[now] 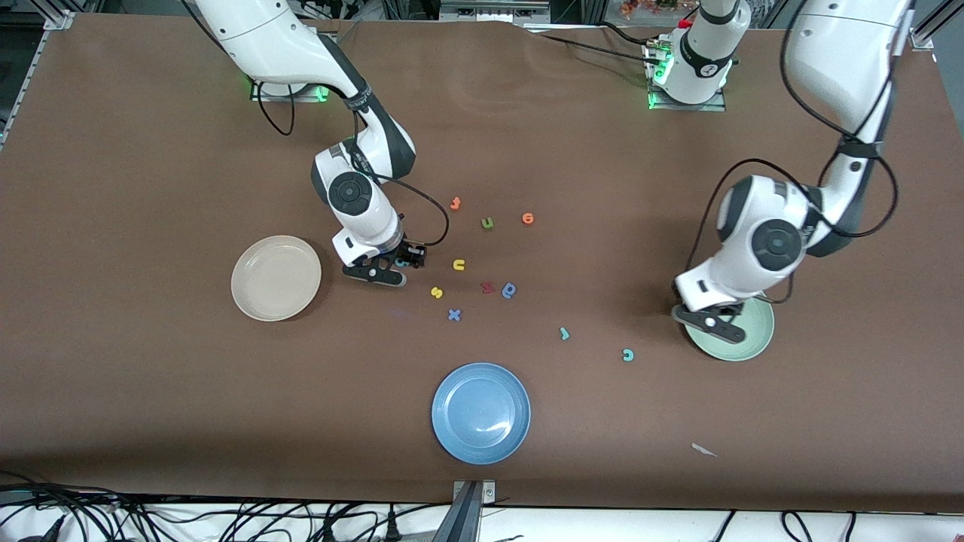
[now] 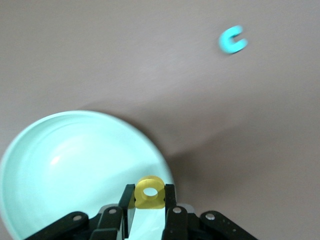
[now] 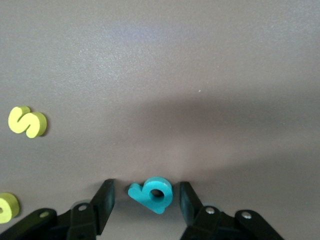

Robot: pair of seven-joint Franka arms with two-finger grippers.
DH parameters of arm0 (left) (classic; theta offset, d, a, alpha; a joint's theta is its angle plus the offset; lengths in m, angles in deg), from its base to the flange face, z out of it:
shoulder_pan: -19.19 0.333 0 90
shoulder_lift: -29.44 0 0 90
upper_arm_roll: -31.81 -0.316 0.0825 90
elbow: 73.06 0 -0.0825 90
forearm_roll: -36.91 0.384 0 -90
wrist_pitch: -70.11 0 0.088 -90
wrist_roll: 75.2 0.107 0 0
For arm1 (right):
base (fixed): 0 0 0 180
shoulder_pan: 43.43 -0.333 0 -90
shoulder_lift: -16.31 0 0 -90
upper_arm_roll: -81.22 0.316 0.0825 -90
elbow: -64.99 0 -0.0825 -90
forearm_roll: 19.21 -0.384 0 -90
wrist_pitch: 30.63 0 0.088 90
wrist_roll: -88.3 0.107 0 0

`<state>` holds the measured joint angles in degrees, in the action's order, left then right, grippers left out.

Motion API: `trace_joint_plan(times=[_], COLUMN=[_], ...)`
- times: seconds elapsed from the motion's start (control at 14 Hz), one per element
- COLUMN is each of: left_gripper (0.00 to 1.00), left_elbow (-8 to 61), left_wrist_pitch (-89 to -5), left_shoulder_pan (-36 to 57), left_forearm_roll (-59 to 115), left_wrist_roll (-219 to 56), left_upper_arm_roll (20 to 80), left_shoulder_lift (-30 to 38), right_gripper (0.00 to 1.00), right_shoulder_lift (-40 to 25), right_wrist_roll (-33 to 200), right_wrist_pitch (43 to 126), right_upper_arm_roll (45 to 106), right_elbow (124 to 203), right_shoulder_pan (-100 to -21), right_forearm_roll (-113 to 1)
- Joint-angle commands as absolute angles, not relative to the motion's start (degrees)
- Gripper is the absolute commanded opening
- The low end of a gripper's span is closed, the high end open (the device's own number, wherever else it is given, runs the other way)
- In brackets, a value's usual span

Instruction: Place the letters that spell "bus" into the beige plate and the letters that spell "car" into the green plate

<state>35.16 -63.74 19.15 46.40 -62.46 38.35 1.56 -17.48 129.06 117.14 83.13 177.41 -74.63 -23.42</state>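
Note:
My right gripper (image 3: 146,192) is down at the table beside the beige plate (image 1: 276,278). It stands open around the teal "b" (image 3: 152,194), with a gap on each side. The yellow "s" (image 1: 437,292) and yellow "u" (image 1: 459,264) lie close by. My left gripper (image 2: 149,196) is shut on the yellow "a" (image 2: 149,192) over the rim of the green plate (image 1: 753,331). The teal "c" (image 1: 627,354) and thin teal "r" (image 1: 564,333) lie on the table between the green plate and the blue plate (image 1: 480,412).
An orange "t" (image 1: 455,203), a green "u" (image 1: 487,223), an orange round letter (image 1: 528,218), a red letter (image 1: 487,287), a blue round letter (image 1: 510,290) and a blue "x" (image 1: 454,315) are scattered mid-table. A scrap of paper (image 1: 704,450) lies near the front edge.

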Motion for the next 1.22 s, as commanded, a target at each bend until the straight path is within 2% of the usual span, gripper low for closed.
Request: trace_joint_plan(times=[0.0, 0.07, 0.14, 0.21, 0.29, 0.43, 0.5, 0.86, 1.15], left_gripper=[0.18, 0.18, 0.29, 0.65, 1.00, 1.00, 1.00, 1.00, 1.00], left_elbow=[33.91, 33.90, 33.90, 33.90, 33.82, 33.73, 33.55, 29.34, 21.27], left_wrist_pitch=[-63.30, -63.30, -63.30, -63.30, -63.30, -63.13, -62.95, -61.19, -61.19], left_shoulder_pan=[23.49, 23.67, 23.85, 24.20, 24.29, 23.68, 23.50, 22.54, 18.32], left_forearm_roll=[48.60, 48.60, 48.95, 49.39, 49.48, 49.39, 48.70, 47.46, 46.23], left_wrist_roll=[-57.54, -57.44, -57.44, -57.44, -57.36, -57.79, -58.32, -62.43, -69.02], left_upper_arm_roll=[39.19, 39.19, 39.19, 39.19, 39.19, 39.71, 40.41, 43.85, 43.94], left_shoulder_lift=[-0.96, -1.49, -1.84, -2.11, -1.94, -1.50, -0.89, -0.53, -6.57], right_gripper=[0.54, 0.53, 0.50, 0.50, 0.46, 0.45, 0.41, 0.35, 0.34], right_shoulder_lift=[-16.83, -16.83, -16.83, -16.83, -16.83, -16.83, -16.83, -16.83, -16.13], right_wrist_roll=[128.82, 128.30, 128.03, 128.12, 128.12, 128.20, 128.20, 128.29, 127.15], right_wrist_pitch=[118.08, 118.08, 118.08, 118.08, 118.08, 118.08, 118.08, 118.08, 116.43], right_upper_arm_roll=[82.98, 82.89, 82.80, 82.80, 82.80, 82.80, 82.80, 82.80, 81.93], right_elbow=[178.63, 178.63, 178.63, 178.63, 178.63, 178.63, 178.63, 178.46, 177.76], right_shoulder_pan=[-74.81, -74.81, -74.81, -74.81, -74.81, -74.81, -74.81, -74.81, -74.37], right_forearm_roll=[-22.99, -22.99, -23.08, -23.08, -23.08, -23.08, -23.08, -23.08, -23.08])
